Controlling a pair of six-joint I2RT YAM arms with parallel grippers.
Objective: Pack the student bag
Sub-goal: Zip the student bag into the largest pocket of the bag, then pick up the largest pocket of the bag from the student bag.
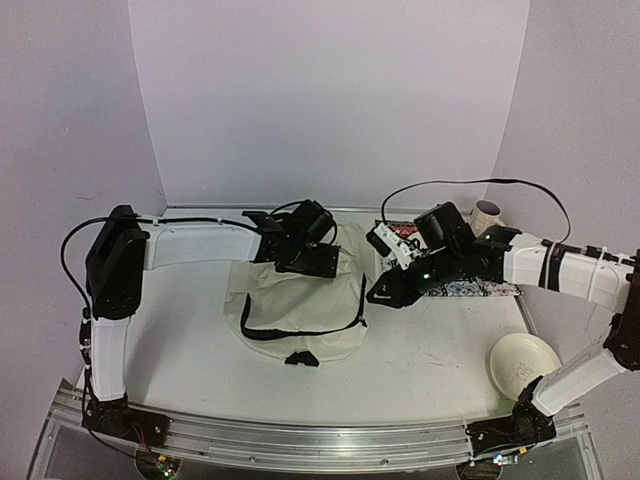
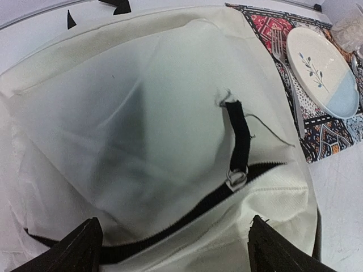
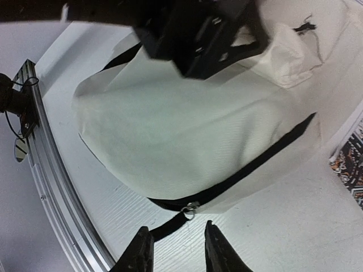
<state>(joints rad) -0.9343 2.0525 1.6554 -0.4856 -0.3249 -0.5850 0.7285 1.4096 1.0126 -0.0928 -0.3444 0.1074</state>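
Mid-table, between both arms: soft cream fabric backpack with black zipper lines (image 1: 300,300). Left gripper (image 2: 177,232) spread wide over its far half. Right gripper (image 3: 177,238) narrowly parted, empty, near small metal zipper pull (image 3: 190,209). Could slip off pull, bunching loose fabric.

The left arm (image 1: 115,270) rises from its base, bends at a raised elbow and runs its forearm level toward the far half of the bag (image 1: 300,310). The left gripper (image 1: 300,250) hangs over that half, right of its middle, pointed down at the cloth, jaws spread wide. Its two dark fingertips (image 2: 85,246) show at the lower edge of the wrist view with nothing between them. The right arm (image 1: 560,270) climbs from its base, folds at the elbow and reaches across toward the bag's right side. The right gripper (image 1: 378,292) sits low, just beside the bag's right edge — jaws partly apart, fingers (image 3: 140,252) empty.
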